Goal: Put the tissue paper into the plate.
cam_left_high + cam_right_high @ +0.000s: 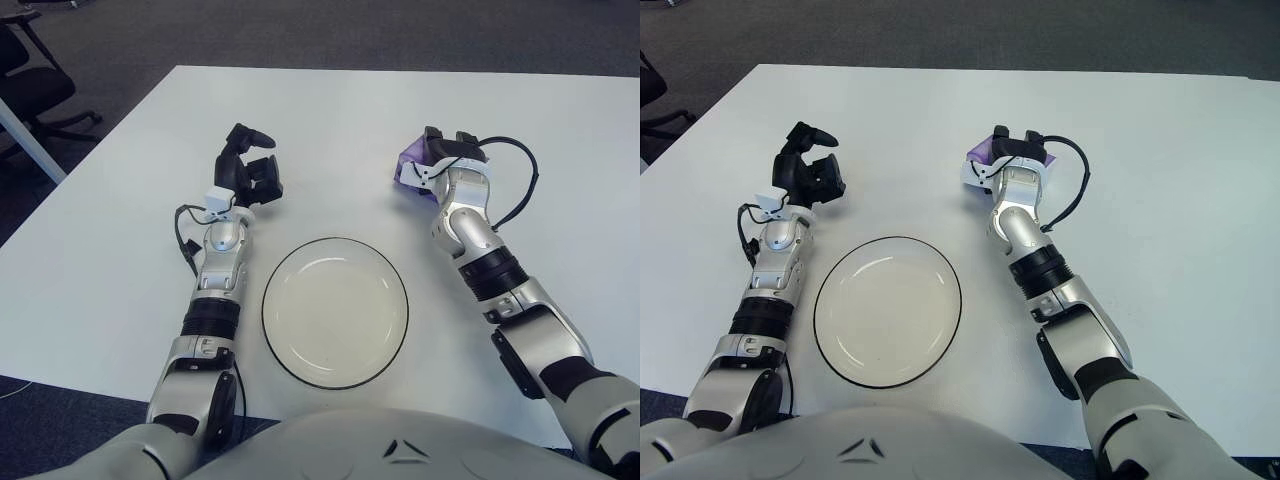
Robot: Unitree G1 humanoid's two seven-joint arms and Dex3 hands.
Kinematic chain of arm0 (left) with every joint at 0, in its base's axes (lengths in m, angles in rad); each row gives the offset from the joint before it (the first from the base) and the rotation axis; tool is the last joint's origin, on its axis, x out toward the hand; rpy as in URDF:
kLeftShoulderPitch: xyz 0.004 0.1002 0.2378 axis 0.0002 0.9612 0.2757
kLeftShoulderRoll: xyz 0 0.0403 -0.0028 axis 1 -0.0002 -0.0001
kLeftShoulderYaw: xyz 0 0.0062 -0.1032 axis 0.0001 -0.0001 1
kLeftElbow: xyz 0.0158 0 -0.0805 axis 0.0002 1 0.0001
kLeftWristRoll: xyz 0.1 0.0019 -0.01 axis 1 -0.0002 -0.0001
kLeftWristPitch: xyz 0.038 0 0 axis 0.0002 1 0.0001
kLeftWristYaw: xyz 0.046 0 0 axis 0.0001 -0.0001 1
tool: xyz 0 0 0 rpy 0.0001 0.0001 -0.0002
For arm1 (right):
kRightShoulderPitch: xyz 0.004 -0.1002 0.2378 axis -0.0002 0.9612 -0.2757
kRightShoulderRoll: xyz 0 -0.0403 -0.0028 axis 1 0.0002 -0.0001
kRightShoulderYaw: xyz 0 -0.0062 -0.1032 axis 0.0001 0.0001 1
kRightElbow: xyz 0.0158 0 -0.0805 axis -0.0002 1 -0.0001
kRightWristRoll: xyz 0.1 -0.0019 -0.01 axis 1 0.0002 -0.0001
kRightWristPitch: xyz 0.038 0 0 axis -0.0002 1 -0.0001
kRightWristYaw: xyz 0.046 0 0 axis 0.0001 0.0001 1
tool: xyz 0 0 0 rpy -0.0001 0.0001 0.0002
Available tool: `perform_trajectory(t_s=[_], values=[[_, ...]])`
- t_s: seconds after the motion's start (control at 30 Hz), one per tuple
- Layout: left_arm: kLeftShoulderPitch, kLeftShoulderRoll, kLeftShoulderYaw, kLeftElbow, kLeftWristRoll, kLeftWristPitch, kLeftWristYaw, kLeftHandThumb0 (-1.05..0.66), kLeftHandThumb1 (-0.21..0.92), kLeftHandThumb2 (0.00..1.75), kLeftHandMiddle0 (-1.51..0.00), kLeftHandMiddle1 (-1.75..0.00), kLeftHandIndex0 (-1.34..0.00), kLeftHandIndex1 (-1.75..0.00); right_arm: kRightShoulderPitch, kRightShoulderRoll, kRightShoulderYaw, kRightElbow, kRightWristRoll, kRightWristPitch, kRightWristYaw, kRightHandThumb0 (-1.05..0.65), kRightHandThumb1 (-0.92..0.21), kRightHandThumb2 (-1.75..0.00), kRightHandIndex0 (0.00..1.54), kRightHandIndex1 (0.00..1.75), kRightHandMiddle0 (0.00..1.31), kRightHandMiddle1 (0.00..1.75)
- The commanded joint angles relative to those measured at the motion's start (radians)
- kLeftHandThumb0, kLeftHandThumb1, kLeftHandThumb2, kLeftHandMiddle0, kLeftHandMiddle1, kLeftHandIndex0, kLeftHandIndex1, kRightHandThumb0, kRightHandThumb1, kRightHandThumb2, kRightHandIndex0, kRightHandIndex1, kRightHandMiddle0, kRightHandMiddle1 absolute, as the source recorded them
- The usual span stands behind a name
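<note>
One white table (120, 250) is seen, bearing every item. One round plate (335, 311) with a dark rim lies near the front edge, between the two arms. One purple tissue paper pack (408, 165) sits behind and to the right of the plate, well apart from it; no legible writing is made out on it. Right hand (447, 152) is laid over the pack, fingers clenched on it. Left hand (248, 172) is shown behind-left of the plate, fingers loosely curled, nothing held.
</note>
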Motion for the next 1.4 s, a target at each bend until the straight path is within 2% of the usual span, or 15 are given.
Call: perform_trajectory(t_s=[0.0, 0.27, 0.3, 0.37, 0.47, 0.53, 0.57, 0.6, 0.63, 0.67, 0.7, 0.77, 0.83, 1.03, 1.37], values=[[0.138, -0.082, -0.005, 0.068, -0.006, -0.011, 0.02, -0.44, 0.46, 1.14, -1.29, -1.75, -0.5, -1.75, 0.023, -0.02, 0.013, 0.055, 0.047, -0.001, 0.037, -1.05, -0.92, -0.85, 0.0, 0.0, 0.0, 0.0], [0.14, -0.087, 0.003, 0.063, -0.014, -0.025, 0.02, -0.44, 0.46, 1.15, -1.29, -1.75, -0.5, -1.75, 0.034, -0.032, 0.023, 0.072, 0.071, -0.012, 0.01, -1.03, -0.92, -0.92, 0.04, 0.02, 0.01, 0.01], [0.14, -0.088, 0.004, 0.063, -0.013, -0.028, 0.02, -0.44, 0.45, 1.15, -1.29, -1.75, -0.51, -1.75, 0.04, -0.031, 0.02, 0.069, 0.077, -0.015, -0.013, -1.01, -0.92, -0.92, 0.06, 0.06, 0.01, 0.07], [0.14, -0.089, 0.006, 0.063, -0.013, -0.031, 0.021, -0.44, 0.44, 1.17, -1.3, -1.75, -0.52, -1.75, 0.047, -0.029, 0.018, 0.065, 0.085, -0.017, -0.048, -0.96, -0.92, -0.9, 0.09, 0.23, 0.0, 0.26], [0.14, -0.09, 0.009, 0.061, -0.013, -0.031, 0.022, -0.44, 0.43, 1.18, -1.3, -1.75, -0.52, -1.75, 0.058, -0.024, 0.014, 0.071, 0.094, -0.017, -0.109, -0.85, -0.92, -0.82, 0.03, 0.65, 0.0, 0.53], [0.139, -0.092, 0.01, 0.06, -0.013, -0.029, 0.024, -0.44, 0.43, 1.18, -1.3, -1.75, -0.53, -1.75, 0.065, -0.021, 0.009, 0.083, 0.102, -0.022, -0.165, -0.73, -0.9, -0.74, 0.03, 1.01, 0.0, 0.81], [0.139, -0.092, 0.011, 0.06, -0.012, -0.027, 0.026, -0.44, 0.43, 1.18, -1.3, -1.75, -0.53, -1.75, 0.069, -0.02, 0.004, 0.091, 0.111, -0.03, -0.198, -0.65, -0.85, -0.77, 0.02, 1.26, 0.0, 1.0], [0.139, -0.093, 0.011, 0.059, -0.012, -0.026, 0.027, -0.44, 0.42, 1.18, -1.3, -1.75, -0.53, -1.75, 0.071, -0.02, 0.001, 0.097, 0.118, -0.036, -0.222, -0.54, -0.87, -0.68, 0.07, 1.43, 0.07, 1.27], [0.139, -0.093, 0.012, 0.059, -0.011, -0.025, 0.028, -0.45, 0.42, 1.19, -1.3, -1.75, -0.53, -1.75, 0.071, -0.021, 0.0, 0.102, 0.125, -0.039, -0.237, -0.47, -0.89, -0.62, 0.09, 1.55, 0.11, 1.44], [0.139, -0.094, 0.012, 0.058, -0.011, -0.024, 0.029, -0.45, 0.42, 1.19, -1.3, -1.75, -0.53, -1.75, 0.074, -0.021, -0.006, 0.112, 0.138, -0.05, -0.268, -0.45, -0.9, -0.6, 0.1, 1.59, 0.13, 1.5], [0.139, -0.094, 0.013, 0.058, -0.01, -0.024, 0.03, -0.45, 0.42, 1.19, -1.3, -1.75, -0.53, -1.75, 0.079, -0.02, -0.017, 0.123, 0.157, -0.066, -0.307, -0.29, -0.84, -0.64, 0.17, 1.64, 0.2, 1.5], [0.139, -0.095, 0.013, 0.057, -0.009, -0.023, 0.031, -0.45, 0.42, 1.19, -1.3, -1.75, -0.53, -1.75, 0.089, -0.021, -0.041, 0.152, 0.198, -0.105, -0.385, -0.15, -0.71, -0.79, 0.25, 1.69, 0.3, 1.54], [0.138, -0.095, 0.015, 0.056, -0.011, -0.023, 0.03, -0.45, 0.42, 1.19, -1.3, -1.75, -0.53, -1.75, 0.099, -0.024, -0.064, 0.185, 0.241, -0.148, -0.455, -0.06, -0.51, -1.04, 0.41, 1.65, 0.4, 1.66], [0.136, -0.096, 0.019, 0.055, -0.015, -0.019, 0.029, -0.45, 0.42, 1.19, -1.3, -1.75, -0.53, -1.75, 0.129, -0.026, -0.122, 0.228, 0.364, -0.296, -0.629, -0.01, -0.17, -1.37, 0.78, 1.4, 0.63, 1.74], [0.132, -0.093, 0.021, 0.057, -0.011, -0.012, 0.026, -0.45, 0.42, 1.19, -1.29, -1.75, -0.53, -1.75, 0.12, -0.05, -0.132, 0.308, 0.442, -0.403, -0.72, 0.0, 0.0, -1.54, 0.94, 1.32, 0.74, 1.75]])
